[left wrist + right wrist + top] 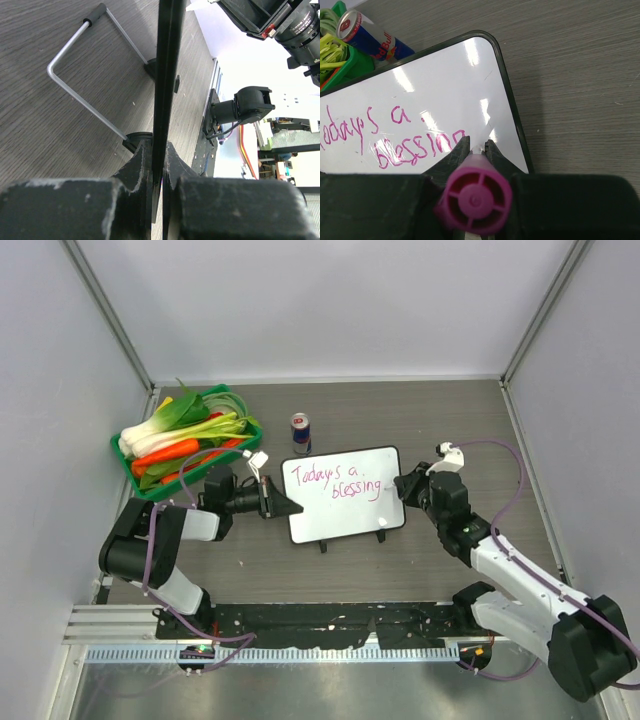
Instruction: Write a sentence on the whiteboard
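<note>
The whiteboard (345, 495) stands tilted on the table on its black feet and wire stand (80, 85). The sentence (335, 482) in pink marker reads "Today's a blessing" in two lines; it also shows in the right wrist view (395, 135). My left gripper (275, 502) is shut on the whiteboard's left edge (167, 75), seen edge-on between the fingers. My right gripper (405, 486) is shut on a pink marker (475, 197), its tip at the board's right side just after the last letter.
A green basket (150, 480) of vegetables sits at the back left. A Red Bull can (300, 432) stands just behind the board, also in the right wrist view (372, 37). Grey walls enclose three sides.
</note>
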### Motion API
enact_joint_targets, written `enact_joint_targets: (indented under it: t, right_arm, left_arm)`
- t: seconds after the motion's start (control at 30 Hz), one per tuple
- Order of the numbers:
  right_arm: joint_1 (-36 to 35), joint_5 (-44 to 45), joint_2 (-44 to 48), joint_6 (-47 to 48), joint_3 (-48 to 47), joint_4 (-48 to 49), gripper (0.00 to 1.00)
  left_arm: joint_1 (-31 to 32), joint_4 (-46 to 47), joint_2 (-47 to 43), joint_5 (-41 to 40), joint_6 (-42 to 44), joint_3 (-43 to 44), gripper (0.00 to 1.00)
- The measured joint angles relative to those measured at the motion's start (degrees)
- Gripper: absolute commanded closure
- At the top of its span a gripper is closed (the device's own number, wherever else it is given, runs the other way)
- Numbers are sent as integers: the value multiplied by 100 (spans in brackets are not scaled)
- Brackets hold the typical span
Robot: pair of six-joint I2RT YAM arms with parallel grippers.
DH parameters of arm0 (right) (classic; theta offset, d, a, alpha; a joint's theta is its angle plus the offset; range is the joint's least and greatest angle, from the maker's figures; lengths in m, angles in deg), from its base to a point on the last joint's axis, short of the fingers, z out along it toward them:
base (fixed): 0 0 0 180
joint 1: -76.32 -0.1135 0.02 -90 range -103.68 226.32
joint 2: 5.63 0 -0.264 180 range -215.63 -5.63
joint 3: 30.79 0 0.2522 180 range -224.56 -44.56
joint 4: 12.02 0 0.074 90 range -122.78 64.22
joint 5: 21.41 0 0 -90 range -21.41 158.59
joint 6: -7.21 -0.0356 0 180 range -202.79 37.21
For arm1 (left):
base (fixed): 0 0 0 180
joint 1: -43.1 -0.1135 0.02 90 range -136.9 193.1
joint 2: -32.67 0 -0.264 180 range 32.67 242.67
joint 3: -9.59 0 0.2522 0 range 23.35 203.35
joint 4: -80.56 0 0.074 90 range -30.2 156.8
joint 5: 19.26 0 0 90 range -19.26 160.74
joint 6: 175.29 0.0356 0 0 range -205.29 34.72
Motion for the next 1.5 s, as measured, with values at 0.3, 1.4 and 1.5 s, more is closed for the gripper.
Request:
enact_joint_targets:
  t: [0.3,1.4,1.5]
  right_arm:
    - [0,48,-269,-24,9,234,99]
    - [0,192,723,-42,-37,-407,99]
    - [0,192,730,-39,-37,-433,99]
  left_arm:
    - [0,0,0,-4,-9,0,100]
    - [0,0,7,-2,0,9,100]
    - [0,0,11,0,-2,9,100]
